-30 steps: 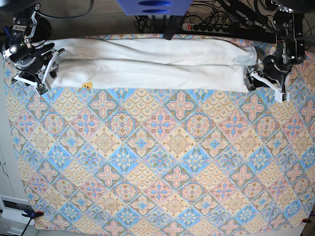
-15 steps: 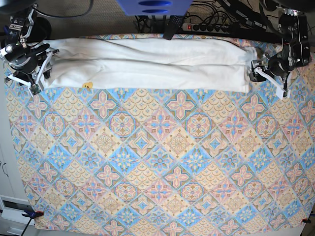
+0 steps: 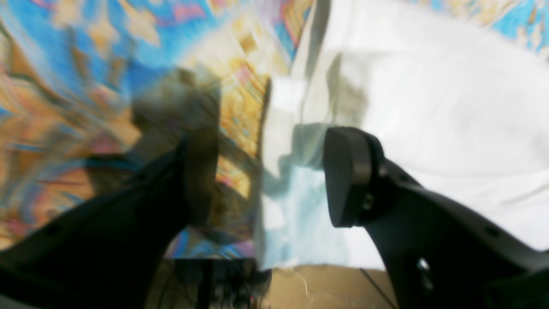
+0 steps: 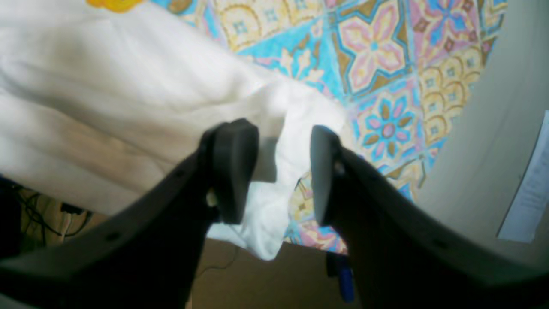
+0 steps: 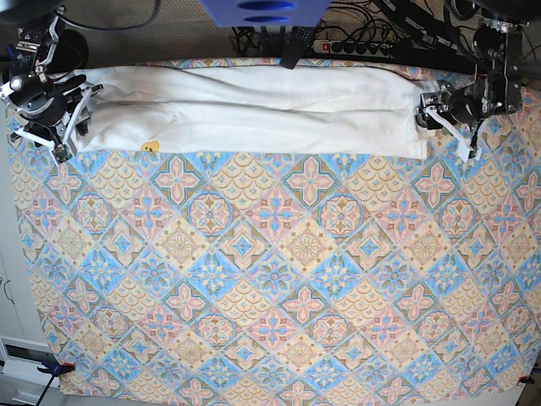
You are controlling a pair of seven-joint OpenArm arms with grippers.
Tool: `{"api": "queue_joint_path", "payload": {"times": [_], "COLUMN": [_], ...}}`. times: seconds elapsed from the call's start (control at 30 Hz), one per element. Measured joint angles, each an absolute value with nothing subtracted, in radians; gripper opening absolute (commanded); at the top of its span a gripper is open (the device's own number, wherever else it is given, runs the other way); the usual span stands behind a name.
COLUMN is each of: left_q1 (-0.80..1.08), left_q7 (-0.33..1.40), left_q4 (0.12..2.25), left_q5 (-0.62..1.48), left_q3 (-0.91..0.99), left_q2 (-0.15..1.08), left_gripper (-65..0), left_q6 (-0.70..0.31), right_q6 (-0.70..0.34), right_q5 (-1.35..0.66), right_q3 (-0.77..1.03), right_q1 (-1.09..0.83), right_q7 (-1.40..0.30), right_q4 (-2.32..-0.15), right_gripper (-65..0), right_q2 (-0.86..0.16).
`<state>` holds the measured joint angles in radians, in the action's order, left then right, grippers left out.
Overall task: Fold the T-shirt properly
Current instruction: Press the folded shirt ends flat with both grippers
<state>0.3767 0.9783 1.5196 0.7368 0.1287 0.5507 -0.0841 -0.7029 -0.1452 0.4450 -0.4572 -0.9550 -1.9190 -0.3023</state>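
Note:
The white T-shirt [image 5: 254,114] lies folded into a long strip along the table's far edge, a small yellow bit of print [image 5: 150,148] showing at its near left. My left gripper [image 5: 433,112] hovers at the strip's right end. In the left wrist view it [image 3: 274,176] is open, the shirt's edge [image 3: 429,107] lying below the gap. My right gripper [image 5: 74,123] is at the strip's left end. In the right wrist view it [image 4: 279,171] is open above a shirt corner [image 4: 274,206] that hangs over the table edge.
A patterned blue, pink and yellow tablecloth [image 5: 279,279] covers the table. Behind the far edge run a power strip [image 5: 355,46] and cables. A blue object [image 5: 262,10] hangs at the top centre. A clamp [image 5: 55,368] sits at the near left corner.
My left arm has moved inward, over the shirt's right end. The right arm has shifted slightly up and left. The shirt has not moved.

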Motion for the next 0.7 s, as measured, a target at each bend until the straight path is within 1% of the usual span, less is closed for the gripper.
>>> {"api": "queue_joint_path", "payload": {"times": [0.3, 0.47, 0.57, 0.63, 0.7], "left_q1": [0.352, 0.335, 0.336, 0.335, 0.335], "left_q7": [0.97, 0.964, 0.954, 0.953, 0.949], "left_q4": [1.494, 1.504, 1.525, 1.538, 1.539], "left_q5": [0.734, 0.708, 0.734, 0.741, 0.746], "left_q3": [0.133, 0.058, 0.039, 0.038, 0.038], "left_q2": [0.526, 0.52, 0.497, 0.49, 0.487], "left_gripper": [-26.3, -26.9, -27.1, -27.2, -28.3], "left_q6": [-0.083, -0.065, -0.068, -0.078, -0.114], "right_q6": [-0.703, -0.703, -0.702, -0.703, -0.702], "right_q5": [-0.148, -0.144, -0.145, -0.146, -0.145], "right_q3": [0.445, 0.445, 0.445, 0.445, 0.445], "right_q1": [-0.457, -0.457, -0.457, -0.457, -0.457], "right_q7": [-0.955, -0.955, -0.954, -0.954, -0.954], "right_q4": [-1.919, -1.919, -1.919, -1.919, -1.919], "right_gripper": [-41.8, -41.8, -41.8, -41.8, -41.8], "right_q2": [-0.302, -0.302, -0.302, -0.302, -0.303]}}
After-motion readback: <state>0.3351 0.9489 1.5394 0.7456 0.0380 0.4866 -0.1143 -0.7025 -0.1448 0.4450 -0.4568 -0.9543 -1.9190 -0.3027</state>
